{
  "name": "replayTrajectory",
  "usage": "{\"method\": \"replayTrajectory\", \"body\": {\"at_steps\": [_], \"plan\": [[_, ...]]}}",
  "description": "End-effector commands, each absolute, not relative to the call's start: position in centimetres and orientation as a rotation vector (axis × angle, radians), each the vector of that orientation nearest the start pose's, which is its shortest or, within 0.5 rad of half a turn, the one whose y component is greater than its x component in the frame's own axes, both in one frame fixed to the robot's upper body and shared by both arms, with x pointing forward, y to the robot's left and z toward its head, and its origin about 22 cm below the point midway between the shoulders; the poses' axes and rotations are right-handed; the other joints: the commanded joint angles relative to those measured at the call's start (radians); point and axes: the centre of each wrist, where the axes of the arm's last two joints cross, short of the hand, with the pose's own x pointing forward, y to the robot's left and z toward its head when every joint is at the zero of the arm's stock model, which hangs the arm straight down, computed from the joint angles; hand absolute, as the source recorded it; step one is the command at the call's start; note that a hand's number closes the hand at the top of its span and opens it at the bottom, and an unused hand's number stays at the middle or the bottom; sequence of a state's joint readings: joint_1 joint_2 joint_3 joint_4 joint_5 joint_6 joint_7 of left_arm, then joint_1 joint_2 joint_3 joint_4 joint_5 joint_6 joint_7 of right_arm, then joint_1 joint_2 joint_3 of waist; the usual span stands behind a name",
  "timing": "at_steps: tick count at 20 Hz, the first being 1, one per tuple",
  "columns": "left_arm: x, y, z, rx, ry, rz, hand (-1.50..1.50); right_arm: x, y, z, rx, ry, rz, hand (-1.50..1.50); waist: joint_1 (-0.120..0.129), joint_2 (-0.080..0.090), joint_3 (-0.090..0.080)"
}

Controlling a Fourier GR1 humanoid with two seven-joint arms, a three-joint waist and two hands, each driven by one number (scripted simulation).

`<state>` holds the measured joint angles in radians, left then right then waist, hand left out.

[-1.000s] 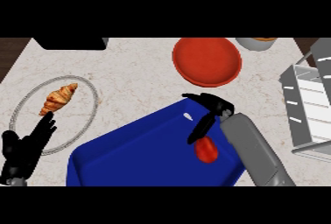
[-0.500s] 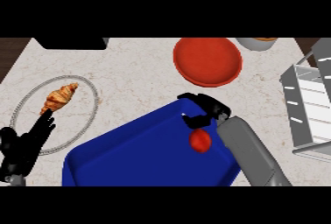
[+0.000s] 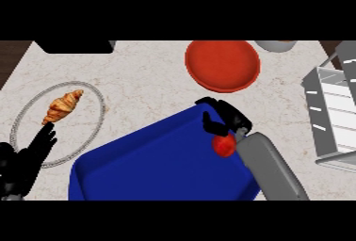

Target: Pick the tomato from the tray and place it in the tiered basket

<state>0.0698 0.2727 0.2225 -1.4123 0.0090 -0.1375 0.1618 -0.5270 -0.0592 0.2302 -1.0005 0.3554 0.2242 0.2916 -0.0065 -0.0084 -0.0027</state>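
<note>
- Red tomato (image 3: 224, 145) anywhere off the blue tray (image 3: 153, 169) yet? Asking for the pick-and-place thread.
- Still over it, at least. Tucked against the heel of the right hand (image 3: 224, 117), over the tray's far right corner. Looks loose: black hand curled at the tray's rim beside it, hiding part of it.
- Much change over the last second?
- Some, yeah. Crept up toward that far corner and a touch right. Looked lower over the tray and kind of stretched a second ago, rounder and snugger under the palm now. Barely any shift in the hand itself. Reads like it's loose, not grasped, imo. Can't tell whether actually clear of the tray's floor though.
- So pick basically done?
- No, tomato still loose over the tray. Placing not begun. Tiered basket (image 3: 332, 113) well off the tray's right side, grey shelves, so a sideways carry needed after the pick, plus enough height to get over the basket's wall.
- Anything in the way?
- Doesn't look like it. Red plate (image 3: 222, 65) just beyond the tray's far corner, grey bowl (image 3: 277, 44) further back and right of that, black box (image 3: 73, 46) way back on the left. None of it between tray and basket. Off the tray's left edge: croissant (image 3: 62, 106) on a wire-rimmed plate (image 3: 102, 110), and the left hand (image 3: 24, 162) resting open, fingers up, at the near left. Same spot as a second ago, no part in this.
</note>
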Motion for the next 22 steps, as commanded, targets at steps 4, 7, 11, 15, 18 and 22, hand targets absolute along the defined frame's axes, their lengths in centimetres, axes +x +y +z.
{"method": "replayTrajectory", "body": {"at_steps": [4,7,11,15,18,22], "plan": [[19.9,37.1,-2.4,0.318,-1.136,-0.022,0.00,31.7,-9.4,2.5,-0.638,-1.170,0.969,1.50,-0.053,-0.043,-0.007],[19.4,37.9,-2.3,0.351,-1.129,-0.004,0.00,30.6,-8.8,4.3,-0.809,-1.210,0.929,1.50,-0.078,-0.048,-0.006],[18.9,38.9,-1.9,0.354,-1.119,-0.001,0.00,29.4,-8.9,8.5,-0.994,-1.317,0.794,1.50,-0.095,-0.049,-0.003],[19.1,38.1,-2.4,0.340,-1.130,0.015,0.00,27.0,-8.8,12.4,-1.111,-1.387,0.674,1.50,-0.097,-0.038,-0.002],[19.2,38.2,-2.0,0.340,-1.152,-0.004,0.00,25.1,-9.6,15.9,-1.171,-1.391,0.576,1.50,-0.077,-0.029,0.000],[18.7,37.8,-2.4,0.316,-1.168,-0.014,0.00,21.8,-12.2,19.8,-1.151,-1.444,0.461,1.50,-0.056,-0.020,0.001]]}}
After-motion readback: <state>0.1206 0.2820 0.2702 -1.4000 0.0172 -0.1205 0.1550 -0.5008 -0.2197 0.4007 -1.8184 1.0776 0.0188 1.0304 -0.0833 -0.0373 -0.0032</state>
